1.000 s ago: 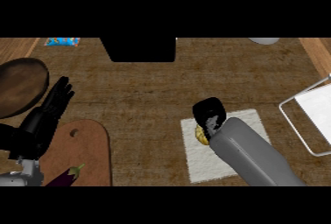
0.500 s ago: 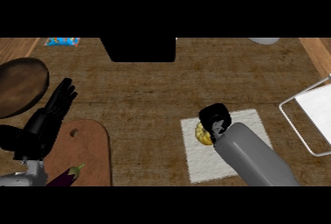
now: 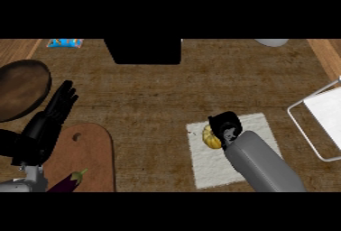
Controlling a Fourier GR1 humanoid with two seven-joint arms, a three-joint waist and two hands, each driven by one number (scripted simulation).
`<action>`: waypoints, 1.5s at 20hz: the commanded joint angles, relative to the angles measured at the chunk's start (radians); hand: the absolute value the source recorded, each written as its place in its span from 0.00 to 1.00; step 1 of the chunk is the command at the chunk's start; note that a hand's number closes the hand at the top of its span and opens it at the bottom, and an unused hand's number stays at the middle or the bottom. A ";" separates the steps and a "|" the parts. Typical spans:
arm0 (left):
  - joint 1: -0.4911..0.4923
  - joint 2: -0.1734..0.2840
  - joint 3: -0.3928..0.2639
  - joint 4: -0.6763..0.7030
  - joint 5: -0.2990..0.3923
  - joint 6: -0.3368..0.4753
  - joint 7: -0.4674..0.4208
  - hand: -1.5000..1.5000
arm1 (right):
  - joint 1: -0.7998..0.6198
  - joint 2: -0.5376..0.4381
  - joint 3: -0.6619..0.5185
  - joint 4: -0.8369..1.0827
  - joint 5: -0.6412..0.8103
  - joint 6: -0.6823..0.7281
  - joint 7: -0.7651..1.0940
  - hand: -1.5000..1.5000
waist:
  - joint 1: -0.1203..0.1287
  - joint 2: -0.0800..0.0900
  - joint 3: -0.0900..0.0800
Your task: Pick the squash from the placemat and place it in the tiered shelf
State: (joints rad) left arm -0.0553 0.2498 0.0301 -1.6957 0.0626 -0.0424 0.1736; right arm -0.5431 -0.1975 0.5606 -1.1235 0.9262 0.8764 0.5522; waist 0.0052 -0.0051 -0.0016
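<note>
A yellow-orange squash [image 3: 210, 136] lies on the white placemat [image 3: 214, 165] right of centre. My right hand [image 3: 225, 125] sits at its right side, its grey forearm coming up from the lower edge. The hand hides only the right edge of the squash, and I cannot see how its fingers stand round it. The white wire tiered shelf [image 3: 322, 116] stands at the right edge, apart from the placemat. My left hand [image 3: 48, 124] rests open at the left, fingers straight and pointing up.
A wooden cutting board [image 3: 86, 153] with a purple eggplant [image 3: 68, 182] lies at the lower left. A dark brown round plate [image 3: 21, 89] is at the left edge. A black box [image 3: 146, 50] stands at the back, a blue packet [image 3: 64, 43] at the far left.
My right hand has moved a little down and to the right, uncovering more of the squash. The left hand has stayed where it was.
</note>
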 commanded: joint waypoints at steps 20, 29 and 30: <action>0.004 -0.012 0.053 0.015 -0.020 -0.047 -0.015 0.50 | 0.095 -0.054 -0.012 -0.144 0.223 -0.421 -0.275 1.00 | -0.026 -0.003 0.001; 0.079 0.001 0.128 -0.019 -0.015 0.009 0.014 0.50 | 0.563 -0.174 -0.227 -0.507 -0.043 -0.841 -0.474 1.00 | -0.169 -0.037 0.005; 0.090 0.008 0.141 -0.008 -0.015 0.007 -0.002 0.50 | 0.599 -0.169 -0.243 -0.561 -0.077 -0.863 -0.493 1.00 | -0.175 -0.038 0.004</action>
State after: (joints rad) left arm 0.0148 0.2413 0.1410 -1.7002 0.0436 -0.0394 0.1768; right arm -0.0857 -0.3633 0.3906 -1.5199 0.9623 0.1182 0.1231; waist -0.1429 -0.0378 0.0029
